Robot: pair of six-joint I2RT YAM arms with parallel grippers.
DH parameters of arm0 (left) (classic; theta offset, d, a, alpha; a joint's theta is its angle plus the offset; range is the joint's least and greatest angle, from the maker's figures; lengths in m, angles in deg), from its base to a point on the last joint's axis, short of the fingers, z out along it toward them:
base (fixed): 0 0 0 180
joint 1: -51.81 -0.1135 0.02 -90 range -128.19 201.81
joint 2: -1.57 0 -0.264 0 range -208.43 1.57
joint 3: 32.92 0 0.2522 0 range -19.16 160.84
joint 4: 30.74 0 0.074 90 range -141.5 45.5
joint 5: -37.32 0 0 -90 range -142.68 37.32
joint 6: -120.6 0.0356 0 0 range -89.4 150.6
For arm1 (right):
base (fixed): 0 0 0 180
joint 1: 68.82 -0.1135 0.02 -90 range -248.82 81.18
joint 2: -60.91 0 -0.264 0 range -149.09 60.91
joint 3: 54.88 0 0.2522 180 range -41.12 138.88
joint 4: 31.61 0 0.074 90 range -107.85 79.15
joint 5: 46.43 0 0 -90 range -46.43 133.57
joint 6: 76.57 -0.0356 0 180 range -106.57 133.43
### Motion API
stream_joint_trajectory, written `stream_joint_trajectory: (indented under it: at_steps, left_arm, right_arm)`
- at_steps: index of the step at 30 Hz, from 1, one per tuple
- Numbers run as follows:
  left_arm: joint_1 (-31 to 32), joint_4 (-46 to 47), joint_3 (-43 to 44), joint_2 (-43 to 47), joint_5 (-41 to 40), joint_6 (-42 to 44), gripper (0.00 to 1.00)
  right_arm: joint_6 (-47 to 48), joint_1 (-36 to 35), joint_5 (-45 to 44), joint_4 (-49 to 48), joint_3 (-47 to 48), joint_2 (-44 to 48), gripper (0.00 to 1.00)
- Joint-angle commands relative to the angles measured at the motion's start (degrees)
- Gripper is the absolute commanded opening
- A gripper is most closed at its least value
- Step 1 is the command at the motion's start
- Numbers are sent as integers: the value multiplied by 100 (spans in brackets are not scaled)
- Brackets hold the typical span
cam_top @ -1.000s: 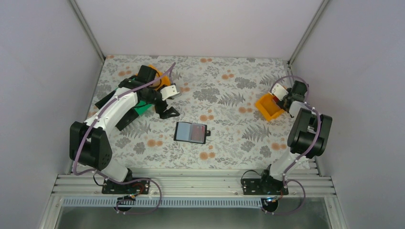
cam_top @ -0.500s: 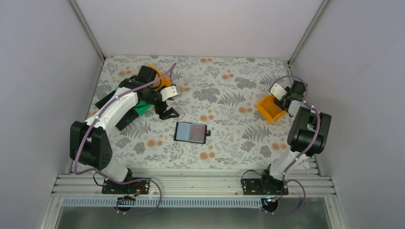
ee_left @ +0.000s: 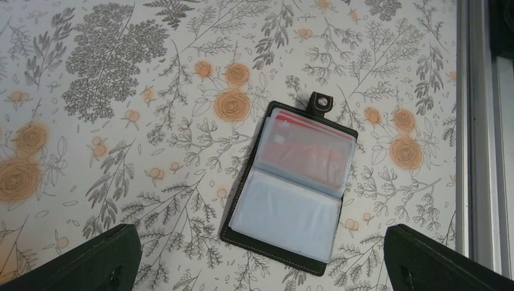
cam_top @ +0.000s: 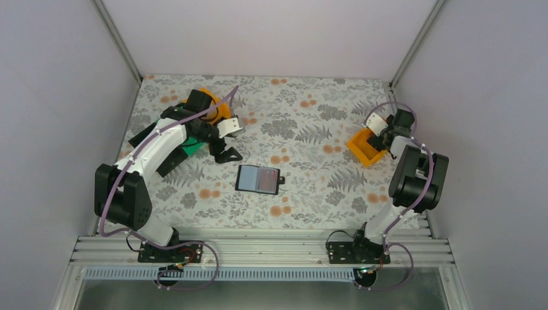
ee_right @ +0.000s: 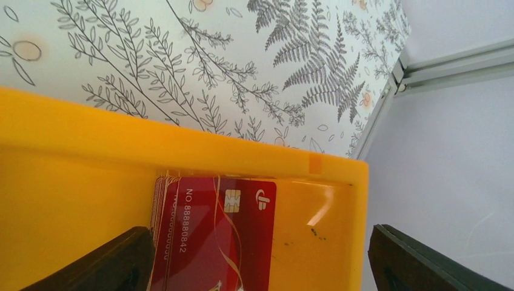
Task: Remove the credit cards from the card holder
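Observation:
The card holder (cam_top: 258, 179) lies open on the flowered table, its tab pointing right. From the left wrist view the card holder (ee_left: 291, 182) shows a red credit card (ee_left: 312, 159) inside its upper clear pocket and a pale lower pocket (ee_left: 285, 215). My left gripper (cam_top: 227, 141) hovers up-left of it, open and empty, and in its own view the left gripper (ee_left: 267, 267) has fingers wide apart either side of the holder. My right gripper (cam_top: 381, 132) hangs open over the orange tray (cam_top: 365, 147). Between the right gripper (ee_right: 267, 267) fingers, a red card (ee_right: 218, 242) lies on a stack in the tray (ee_right: 91, 163), held by nothing.
Under my left arm sit another orange tray (cam_top: 216, 103), a green tray (cam_top: 190, 147) and a black tray (cam_top: 171, 161). An aluminium rail (ee_left: 479, 121) runs along the table's near edge. Grey walls close in the sides and back.
My right gripper's jaws have gone from shut to wide open over the orange tray. The left arm and the card holder have stayed put.

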Motion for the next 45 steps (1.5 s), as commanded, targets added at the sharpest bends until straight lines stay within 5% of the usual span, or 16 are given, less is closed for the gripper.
stream_joint_trajectory:
  at_steps: [1, 7, 14, 21, 27, 30, 34, 39, 45]
  left_arm:
    - [-27, -49, 72, 182, 296, 216, 100]
    - [-25, 16, -104, 298, 326, 180, 100]
    - [-20, 353, -825, 522, 291, -103, 100]
    - [-11, 1011, -1725, 522, 130, -588, 96]
    - [30, 1415, -2017, -58, 216, -983, 81]
    - [-3, 1104, -1927, -551, 984, -914, 75]
    - [-28, 1241, -1944, -959, 819, -1217, 70]
    - [-29, 1572, -2120, -951, 430, -1426, 65]
    - [-34, 1536, -2099, -1004, 443, -1392, 63]
  right_arm:
    - [-104, -23, 307, 127, -3, 387, 90]
    - [-453, -6, 295, -175, -40, 930, 96]
    - [-3246, -323, 1294, -41, 1186, 1645, 99]
    - [-5994, -2742, 58, 1540, 2084, 1698, 83]
    - [-8703, -4403, 218, 1914, 816, 1899, 72]
    - [-9808, -5161, 342, 1950, 151, 1789, 71]
    - [-10291, -6107, 473, 1697, -158, 1424, 67]
    - [-10315, -6558, 630, 1931, 55, 507, 45]
    - [-10400, -6602, 64, 2425, 2, 318, 43]
